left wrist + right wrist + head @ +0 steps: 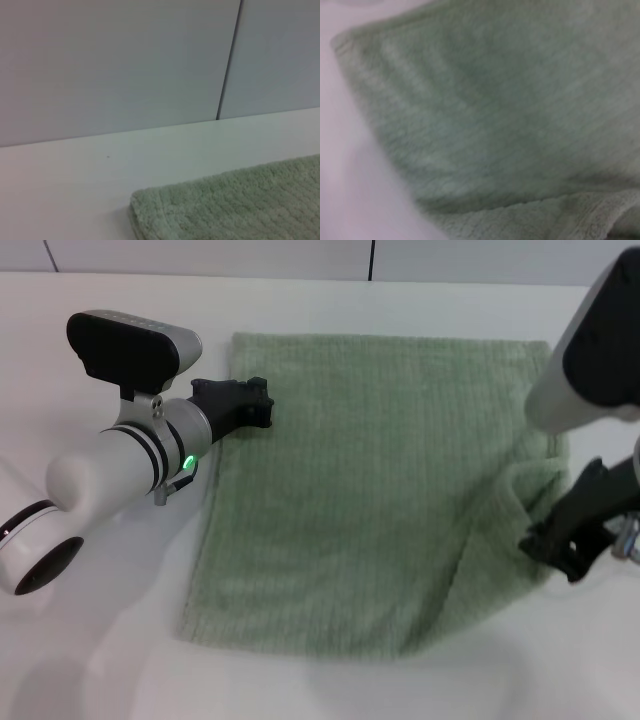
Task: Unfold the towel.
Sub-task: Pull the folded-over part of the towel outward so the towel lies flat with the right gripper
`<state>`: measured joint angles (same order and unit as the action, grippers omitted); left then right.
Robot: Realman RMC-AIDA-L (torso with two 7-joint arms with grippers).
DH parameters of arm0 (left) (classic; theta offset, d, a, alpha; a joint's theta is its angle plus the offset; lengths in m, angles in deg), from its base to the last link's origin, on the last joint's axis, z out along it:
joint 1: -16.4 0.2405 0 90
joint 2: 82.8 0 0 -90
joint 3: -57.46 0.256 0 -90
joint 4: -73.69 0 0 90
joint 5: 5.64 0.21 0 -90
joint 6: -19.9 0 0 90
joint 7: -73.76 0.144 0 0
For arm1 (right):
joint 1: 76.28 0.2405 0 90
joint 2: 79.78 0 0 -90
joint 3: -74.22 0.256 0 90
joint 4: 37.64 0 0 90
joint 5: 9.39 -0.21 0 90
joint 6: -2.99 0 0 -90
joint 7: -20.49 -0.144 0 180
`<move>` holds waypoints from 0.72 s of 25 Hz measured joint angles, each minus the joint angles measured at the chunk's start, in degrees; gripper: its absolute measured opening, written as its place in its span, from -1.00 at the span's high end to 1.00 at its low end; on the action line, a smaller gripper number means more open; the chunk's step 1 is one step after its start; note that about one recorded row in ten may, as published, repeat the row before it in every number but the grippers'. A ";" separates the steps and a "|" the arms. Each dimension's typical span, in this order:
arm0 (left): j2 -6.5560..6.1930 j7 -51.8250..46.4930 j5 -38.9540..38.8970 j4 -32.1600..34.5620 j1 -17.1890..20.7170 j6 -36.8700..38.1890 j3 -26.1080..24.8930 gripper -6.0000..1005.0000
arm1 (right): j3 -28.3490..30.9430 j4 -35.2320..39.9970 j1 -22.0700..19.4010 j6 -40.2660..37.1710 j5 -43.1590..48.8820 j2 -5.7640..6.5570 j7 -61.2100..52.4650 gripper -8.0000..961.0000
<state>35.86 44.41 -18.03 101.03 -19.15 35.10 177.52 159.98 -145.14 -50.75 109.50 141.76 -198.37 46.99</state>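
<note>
Towel [370, 490]: lay on the table [100, 660], centred, far edge near the table's rear edge | Left gripper [250, 405]: over the towel's far-left corner | Right gripper [560, 540]: at the towel's right edge, toward the near-right corner, cloth bunched there

Left hand [245, 403] reaches forward, low; right hand [575, 530] angles down at right.

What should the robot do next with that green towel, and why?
Probably draw the right gripper outward, away from the towel's middle. The towel lies mostly flat on the white table, but its right edge is bunched and lifted into a ridge beside that gripper. The left gripper sits at the far left corner, seemingly pinning it, so pulling rightward should smooth the fold.
</note>
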 joint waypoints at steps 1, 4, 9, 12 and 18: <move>0.00 0.00 0.00 0.00 0.00 0.00 0.00 0.99 | 0.00 0.00 0.00 0.00 0.00 0.00 0.00 0.87; 0.00 0.00 0.00 0.00 0.03 0.00 0.00 0.99 | -1.35 -0.13 -0.97 0.47 0.95 -0.02 -0.48 0.87; 0.00 0.00 0.00 0.00 0.13 0.00 0.00 0.99 | -2.38 -0.56 -2.79 0.62 2.15 -0.20 -1.00 0.86; 0.00 0.00 0.00 0.00 0.14 0.00 0.06 0.99 | -2.41 -0.74 -3.65 0.66 2.18 -0.22 -1.24 0.86; 0.00 0.00 0.00 0.00 0.14 0.00 0.26 0.99 | -3.05 -0.29 -5.01 0.66 2.22 -0.23 -1.65 0.86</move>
<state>35.86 44.40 -18.03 101.03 -19.01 35.11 177.78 156.93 -145.43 -55.76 110.17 143.98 -198.61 45.34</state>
